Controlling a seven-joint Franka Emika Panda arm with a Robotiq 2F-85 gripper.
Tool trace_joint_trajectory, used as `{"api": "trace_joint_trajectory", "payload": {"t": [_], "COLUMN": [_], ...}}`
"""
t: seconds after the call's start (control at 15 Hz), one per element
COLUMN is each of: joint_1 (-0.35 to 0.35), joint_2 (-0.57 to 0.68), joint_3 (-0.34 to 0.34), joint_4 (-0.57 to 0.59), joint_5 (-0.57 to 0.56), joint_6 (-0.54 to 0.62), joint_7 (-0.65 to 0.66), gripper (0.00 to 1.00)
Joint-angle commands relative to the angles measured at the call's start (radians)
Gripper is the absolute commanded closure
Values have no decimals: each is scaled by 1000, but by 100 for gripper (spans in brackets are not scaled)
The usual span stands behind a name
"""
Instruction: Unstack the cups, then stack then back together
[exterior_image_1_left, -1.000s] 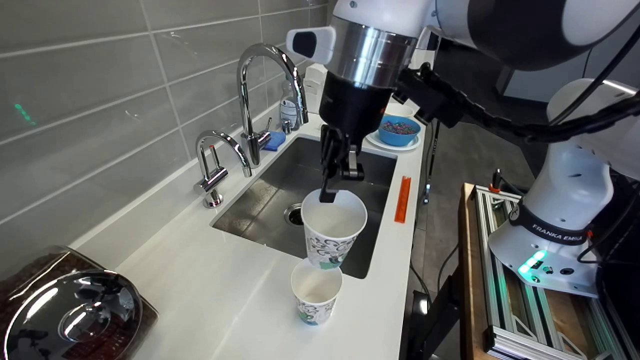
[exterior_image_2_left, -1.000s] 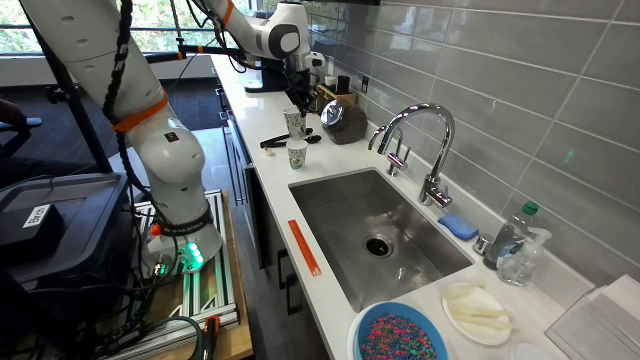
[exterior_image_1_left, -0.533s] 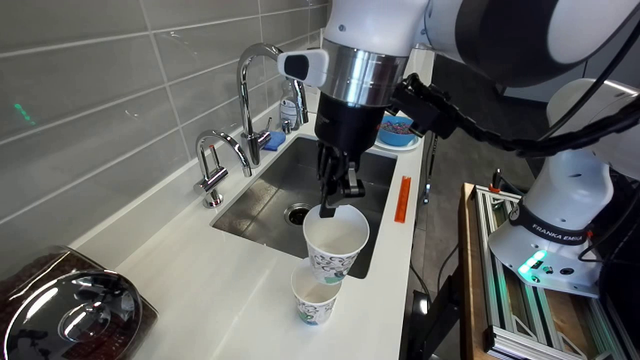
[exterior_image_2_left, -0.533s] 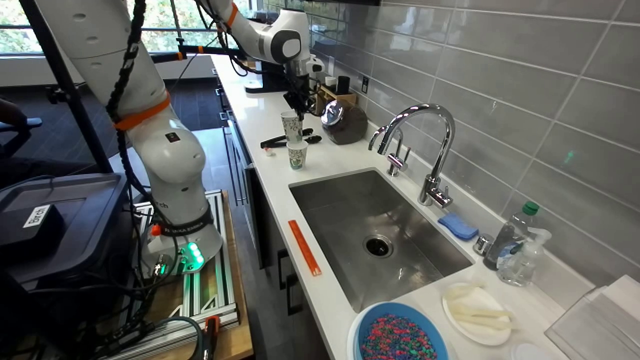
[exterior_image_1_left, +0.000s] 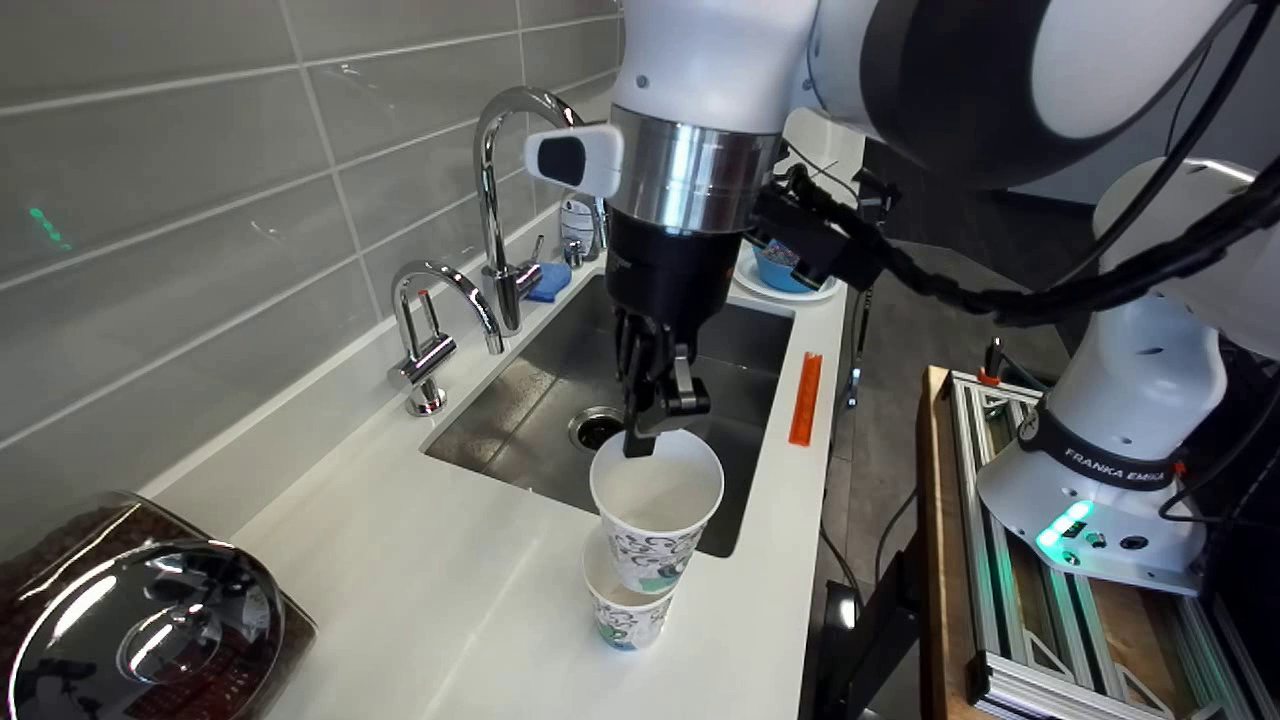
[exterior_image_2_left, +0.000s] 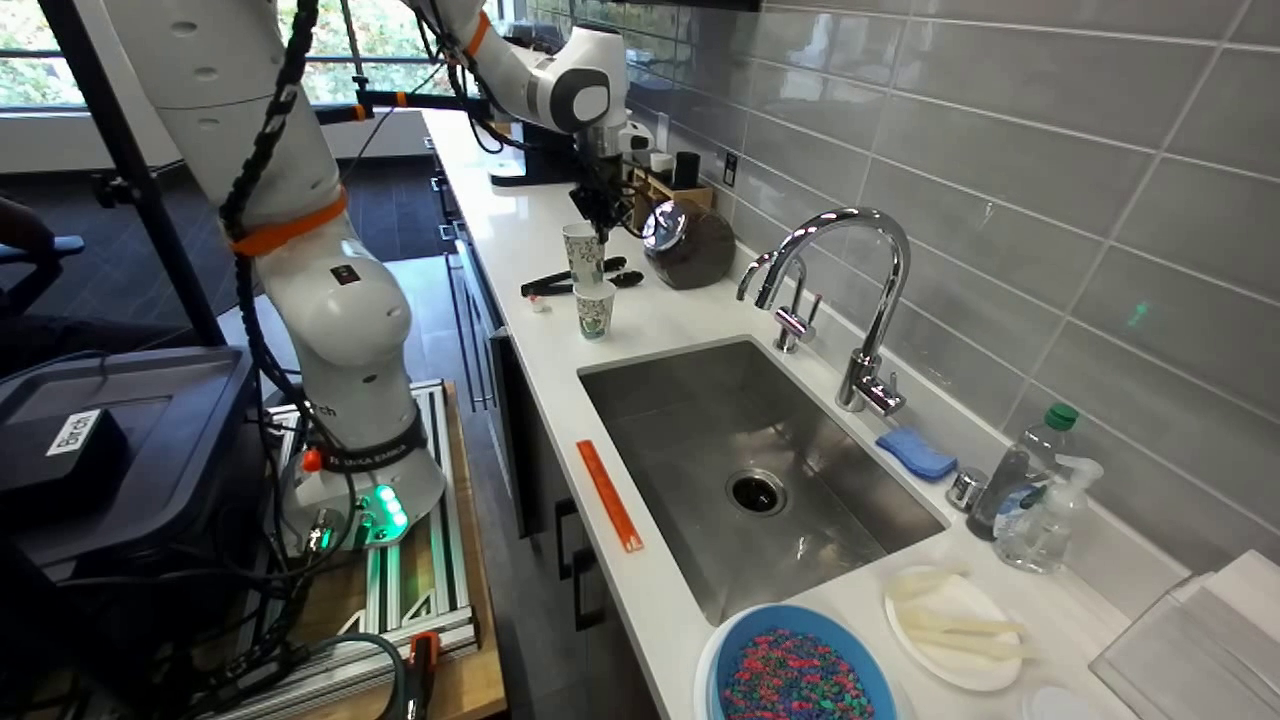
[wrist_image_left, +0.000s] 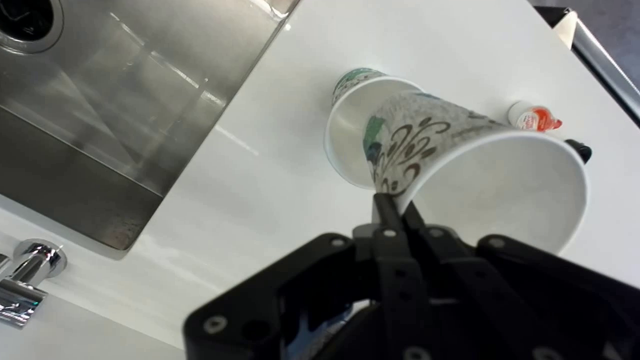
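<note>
Two white paper cups with a dark swirl print and green patches are in view. My gripper (exterior_image_1_left: 640, 445) is shut on the rim wall of the held cup (exterior_image_1_left: 655, 550), one finger inside it and one outside. The other cup (exterior_image_1_left: 630, 625) stands upright on the counter below. Both the held cup (exterior_image_2_left: 583, 255) and the standing cup (exterior_image_2_left: 594, 310) show in both exterior views. In the wrist view the fingertips (wrist_image_left: 398, 205) pinch the held cup (wrist_image_left: 410, 145), whose base overlaps the mouth of the standing cup (wrist_image_left: 352, 130). I cannot tell whether they touch.
The sink (exterior_image_2_left: 760, 400) lies beside the cups, with two chrome faucets (exterior_image_1_left: 500, 210) behind it. Black tongs (exterior_image_2_left: 550, 285) and a small red-and-white bottle (wrist_image_left: 532, 117) lie near the cups. A large jar (exterior_image_1_left: 160, 640), an orange strip (exterior_image_1_left: 805, 400) and a blue bowl (exterior_image_2_left: 880, 680) are on the counter.
My gripper has lowered the held cup toward the standing cup, so their outlines overlap more. It has also shifted slightly sideways. The standing cup has not moved.
</note>
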Motion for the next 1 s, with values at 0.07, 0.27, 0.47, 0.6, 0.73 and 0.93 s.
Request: {"api": "trace_joint_trajectory", "payload": {"t": [0.07,0.27,0.47,0.6,0.73,0.93], "joint_1": [-6,-9,-11,-15,-19,-25], "joint_2": [53,73,87,90,83,84], "joint_3": [9,12,13,12,10,9], "joint_4": [34,44,54,59,56,57], "joint_5": [41,47,54,58,61,58], "joint_6": [8,7,6,8,11,11], "joint_7": [-33,-35,-36,-33,-31,-26], "gripper": [99,99,99,99,99,99]}}
